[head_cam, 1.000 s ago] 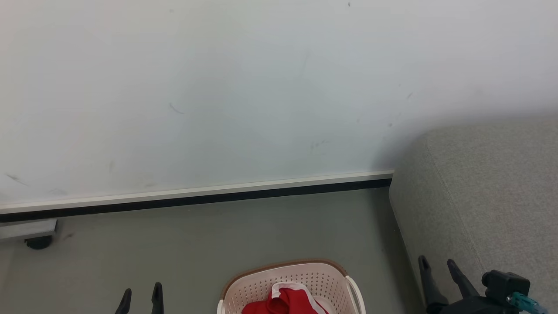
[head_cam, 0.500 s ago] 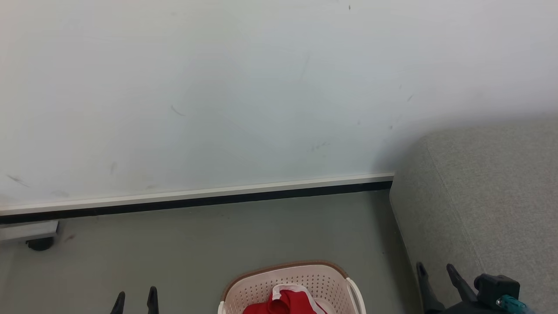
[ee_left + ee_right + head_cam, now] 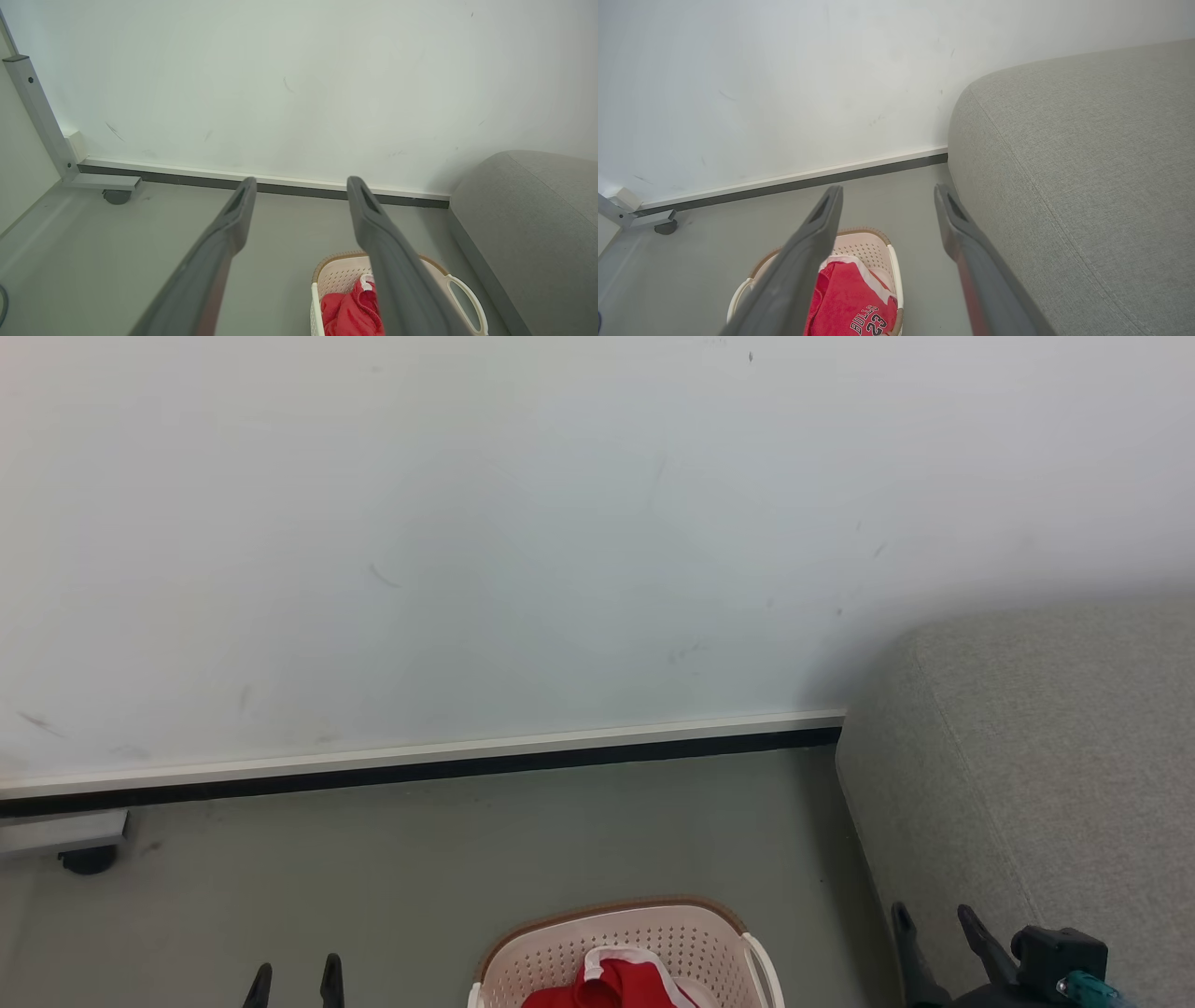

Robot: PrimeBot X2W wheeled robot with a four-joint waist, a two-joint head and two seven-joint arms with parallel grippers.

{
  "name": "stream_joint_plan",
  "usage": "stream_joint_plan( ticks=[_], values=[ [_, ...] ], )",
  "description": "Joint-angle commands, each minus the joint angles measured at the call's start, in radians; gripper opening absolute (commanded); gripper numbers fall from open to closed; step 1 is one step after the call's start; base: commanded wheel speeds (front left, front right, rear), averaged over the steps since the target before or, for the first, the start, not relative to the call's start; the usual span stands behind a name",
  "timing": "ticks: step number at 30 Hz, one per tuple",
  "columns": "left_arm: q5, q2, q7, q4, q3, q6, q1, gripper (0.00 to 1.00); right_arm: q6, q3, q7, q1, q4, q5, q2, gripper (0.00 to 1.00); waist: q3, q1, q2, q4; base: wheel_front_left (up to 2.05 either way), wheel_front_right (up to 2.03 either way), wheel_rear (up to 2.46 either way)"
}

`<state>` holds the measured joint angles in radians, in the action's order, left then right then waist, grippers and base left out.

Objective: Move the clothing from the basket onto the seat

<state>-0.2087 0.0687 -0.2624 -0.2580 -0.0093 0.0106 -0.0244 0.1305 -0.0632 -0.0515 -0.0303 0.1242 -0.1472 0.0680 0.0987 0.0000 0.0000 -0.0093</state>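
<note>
My left hand [image 3: 296, 982] sits at the lower left of the head view. Its 2 dark fingers point forward toward the wall [image 3: 467, 523], spread wide with nothing between them. In its own wrist view they angle down over the grey floor [image 3: 420, 859], and the right one crosses in front of the basket [image 3: 607, 907]. My right hand [image 3: 934, 924] sits at the lower right, also pointing forward, its fingers just as wide apart and empty. Its fingertips show against the side face of the seat [image 3: 1046, 728]; I cannot tell whether they touch it. The basket stands on the floor between the 2 hands, near the seat but apart from it, and neither hand reaches it. The clothing [image 3: 607, 989] lies bunched inside the basket, red with white trim. In the right wrist view I read dark lettering on it, "BULLS 23". The seat fills the right side, its far end against the wall.
</note>
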Motion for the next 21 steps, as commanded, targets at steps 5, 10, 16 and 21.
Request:
stream_joint_plan(
  ticks=[5, 10, 16, 21],
  values=[
    [-0.008, 0.005, -0.005, -0.011, -0.003, 0.005, 0.008, 1.0, 0.0, 0.0, 0.008, -0.009, 0.003, 0.004, -0.005, 1.0, 0.0, 0.0, 0.0, -0.002, 0.0, 0.0, 0.0],
    [-0.015, 0.005, -0.003, -0.014, -0.007, 0.009, 0.007, 1.0, 0.0, 0.001, 0.009, -0.008, 0.003, 0.007, -0.007, 1.0, -0.001, 0.0, 0.0, -0.003, 0.0, 0.0, 0.0],
    [-0.02, 0.007, 0.001, -0.016, -0.015, 0.013, 0.008, 1.0, 0.0, 0.002, 0.004, -0.006, -0.002, 0.027, -0.003, 1.0, -0.009, 0.0, 0.0, -0.007, 0.0, 0.0, 0.0],
    [-0.028, 0.002, 0.001, -0.026, -0.029, 0.015, 0.008, 1.0, 0.0, 0.0, -0.001, 0.0, -0.016, 0.044, -0.002, 1.0, -0.023, 0.0, 0.0, -0.019, 0.0, 0.0, 0.0]
  ],
)
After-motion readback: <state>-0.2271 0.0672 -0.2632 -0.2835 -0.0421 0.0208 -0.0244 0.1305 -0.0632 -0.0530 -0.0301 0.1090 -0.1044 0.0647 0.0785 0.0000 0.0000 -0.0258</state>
